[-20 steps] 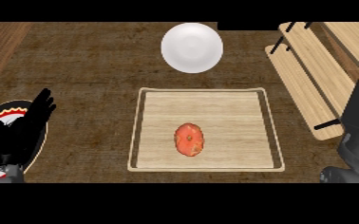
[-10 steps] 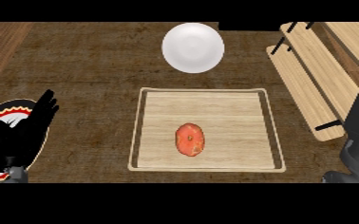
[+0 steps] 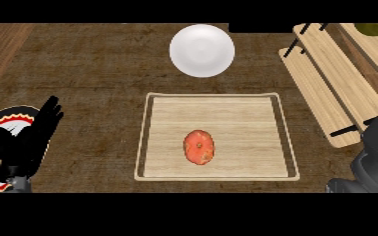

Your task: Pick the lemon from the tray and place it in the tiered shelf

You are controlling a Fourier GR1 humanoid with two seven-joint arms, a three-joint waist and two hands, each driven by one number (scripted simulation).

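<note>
Orange fruit (image 3: pixel 198 147) on tray (image 3: pixel 216 175), plate (image 3: pixel 201 50) beyond

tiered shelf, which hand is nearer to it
Right. The right hand sits at the lower right, just below the tiered shelf; the left hand rests open at the far left edge, across the tray.

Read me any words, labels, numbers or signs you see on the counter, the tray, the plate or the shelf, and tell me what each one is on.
No readable text anywhere in the head view.
Wooden tray: plain wood grain, no label.
Orange-red fruit on the tray: no sticker or print.
White plate: blank.
Tiered shelf: bare slats, no markings.
Left hand: a red and white curved mark beside it, no letters or numbers.
</note>
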